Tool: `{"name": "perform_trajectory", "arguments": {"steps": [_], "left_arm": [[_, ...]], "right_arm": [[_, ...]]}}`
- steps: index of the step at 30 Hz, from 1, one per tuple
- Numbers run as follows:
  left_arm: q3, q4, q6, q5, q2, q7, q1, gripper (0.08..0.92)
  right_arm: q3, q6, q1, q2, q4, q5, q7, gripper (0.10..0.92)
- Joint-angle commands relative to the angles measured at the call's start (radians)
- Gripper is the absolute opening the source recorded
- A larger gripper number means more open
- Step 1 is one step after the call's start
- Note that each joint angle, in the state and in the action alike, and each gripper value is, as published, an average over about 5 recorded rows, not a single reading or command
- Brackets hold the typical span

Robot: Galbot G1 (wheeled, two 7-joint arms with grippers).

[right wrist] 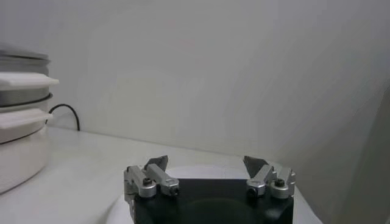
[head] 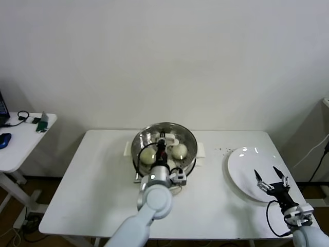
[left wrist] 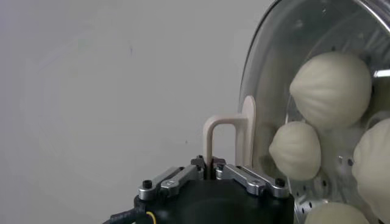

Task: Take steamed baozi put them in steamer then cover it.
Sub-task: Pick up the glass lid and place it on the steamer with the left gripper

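Note:
The steel steamer (head: 135,150) stands at the table's middle on its cream-white base, also seen in the right wrist view (right wrist: 17,149). The clear glass cover (head: 180,135) lies over it. My left gripper (head: 162,147) is above its centre, shut on the cover's cream-white handle (left wrist: 223,130). The left wrist view shows this grip (left wrist: 210,165). Through the glass (left wrist: 274,73) I see several cream-white baozi (left wrist: 331,88) on the perforated tray; two show in the head view (head: 148,155). My right gripper (head: 268,178) hangs open and empty over a white plate.
The flat white plate (head: 241,165) lies at the table's right, under the right gripper (right wrist: 206,163). A black cable (right wrist: 64,112) runs behind the steamer. A small side table (head: 20,141) with loose items stands far left. A wall is behind.

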Motion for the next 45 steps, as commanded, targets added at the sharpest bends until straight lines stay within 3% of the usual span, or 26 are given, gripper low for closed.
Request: {"name": "perform_trajectory", "arguments": {"steps": [1,19,28,38,42,45], "left_arm": [[0.005,0.014,0.001,-0.017,0.005,-0.012,-0.005,0.146],[-0.004,-0.005,0.011,-0.03,0.023,-0.008,0.01,0.165],[0.0,-0.123,0.018,-0.049,0.063,0.011,0.049,0.406],[-0.022,-0.31,0.002,-0.085,0.135,0.003,0.171,0.692],[-0.051,-0.372,-0.031,-0.126,0.176,-0.027,0.223,0.794],[-0.092,-0.403,-0.076,-0.18,0.198,-0.082,0.256,0.819]], "right_arm": [[0.003,0.003,0.001,0.003,-0.005,-0.002,-0.004,0.823],[0.004,0.004,0.002,0.009,-0.005,-0.012,-0.014,0.823],[0.005,-0.004,0.004,0.009,-0.007,-0.016,-0.015,0.823],[0.004,-0.073,0.0,0.005,0.015,-0.073,0.028,0.823],[0.008,-0.091,0.001,0.003,0.023,-0.08,0.039,0.823],[0.013,-0.093,-0.006,0.004,0.036,-0.07,0.039,0.823]]}}
